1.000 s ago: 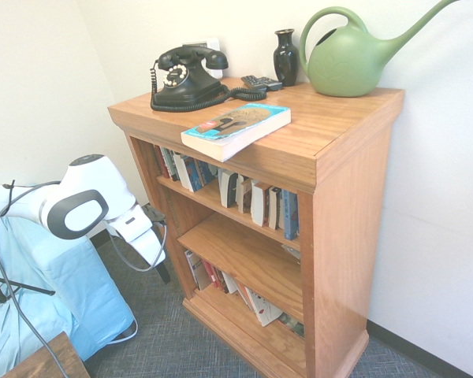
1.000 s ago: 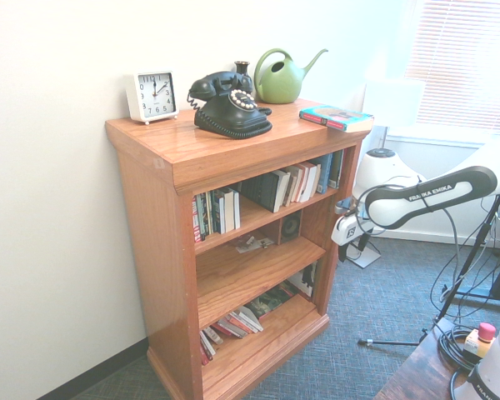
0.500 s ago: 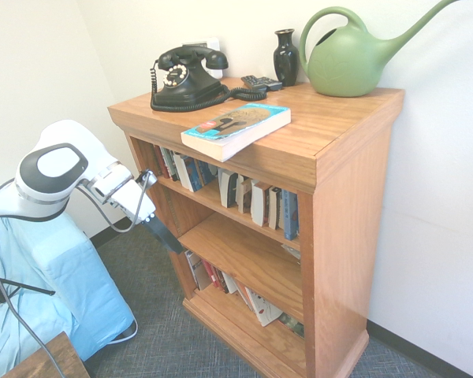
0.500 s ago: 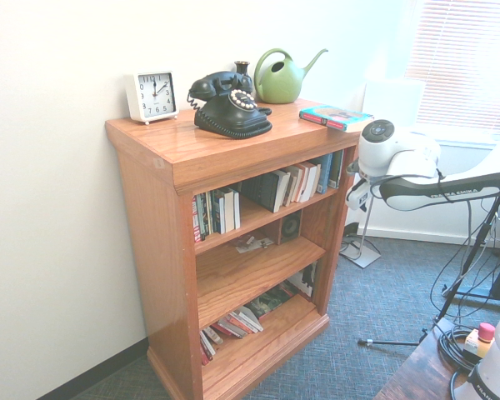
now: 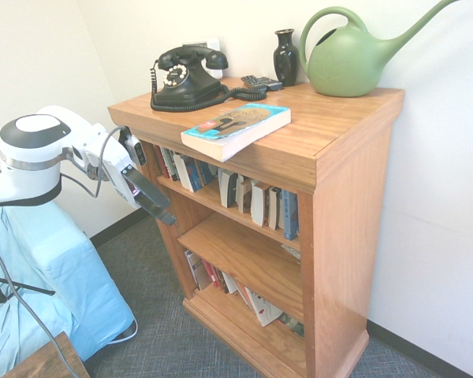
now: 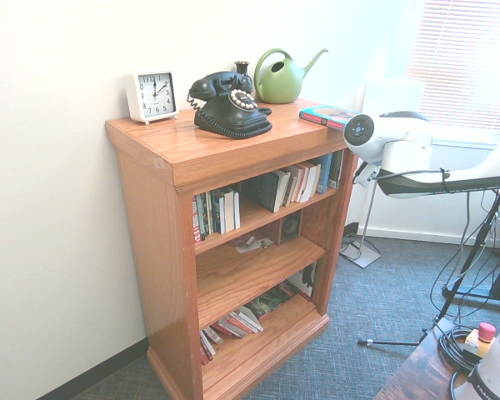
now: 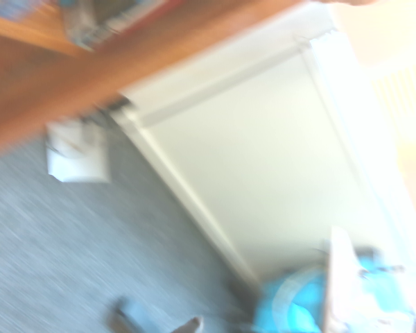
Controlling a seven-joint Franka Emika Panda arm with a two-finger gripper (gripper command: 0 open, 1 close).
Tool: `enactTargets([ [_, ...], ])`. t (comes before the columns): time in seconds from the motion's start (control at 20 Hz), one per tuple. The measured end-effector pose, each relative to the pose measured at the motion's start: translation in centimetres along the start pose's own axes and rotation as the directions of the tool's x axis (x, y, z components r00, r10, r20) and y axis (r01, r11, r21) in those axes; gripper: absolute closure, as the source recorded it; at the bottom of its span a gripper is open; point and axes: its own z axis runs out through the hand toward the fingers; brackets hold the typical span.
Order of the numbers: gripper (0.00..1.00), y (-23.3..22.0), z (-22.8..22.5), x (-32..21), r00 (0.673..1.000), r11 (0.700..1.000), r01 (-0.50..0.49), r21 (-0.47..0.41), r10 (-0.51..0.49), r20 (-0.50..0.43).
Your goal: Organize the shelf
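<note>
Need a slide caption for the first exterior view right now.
Franka end effector open and empty beside the shelf, with a paperback lying flat on top near the phone.

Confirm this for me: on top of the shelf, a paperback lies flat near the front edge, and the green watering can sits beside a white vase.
One detail is off: the vase beside the green watering can is black, not white, as the first exterior view shows. The rest holds: the paperback lies flat near the front edge of the shelf top.
</note>
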Motion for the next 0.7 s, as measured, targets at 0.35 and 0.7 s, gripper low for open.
enactTargets([
  [0.35, 0.00, -0.1, -1.1, 4.0, 0.995, 0.968, 0.082, -0.235, -0.093, -0.037],
  [0.7, 0.00, -3.1, -1.4, 5.8, 0.990, 0.947, 0.120, -0.298, -0.135, -0.030],
])
